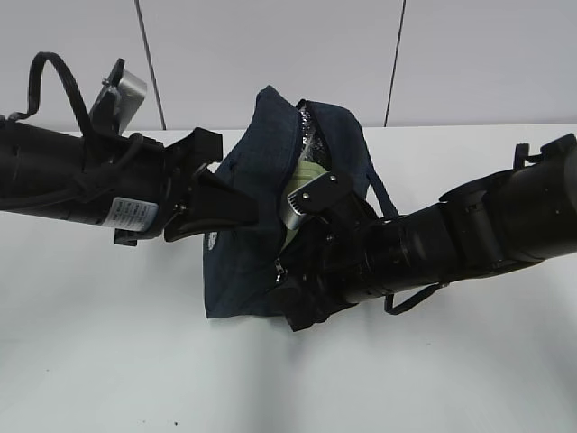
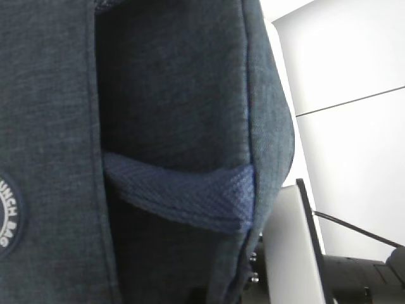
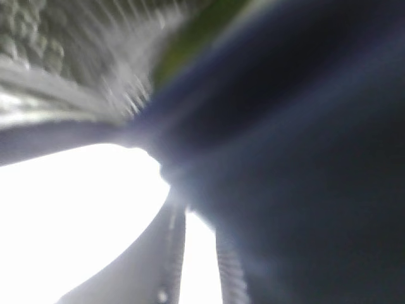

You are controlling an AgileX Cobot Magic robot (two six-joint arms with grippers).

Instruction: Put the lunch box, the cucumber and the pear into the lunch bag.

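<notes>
Presently the lunch bag (image 1: 261, 207) stands at frame centre on the bench (image 1: 108, 361), its mouth held apart by both arms. Left gripper (image 1: 216, 206) has jaws pressed together on the bag's fabric; right jaws are hidden, partly open. Pale green, probably the lunch box (image 1: 311, 171), shows inside against the silvery lining (image 3: 57, 57). Cucumber and pear are unseen. Risk: releasing the fabric would let the mouth collapse.

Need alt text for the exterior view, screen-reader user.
A dark navy lunch bag stands open on a white table, with two black robot arms reaching into it from either side. A pale green lid and silvery lining show in the opening. The right end effector is largely hidden by the bag and arms.
</notes>
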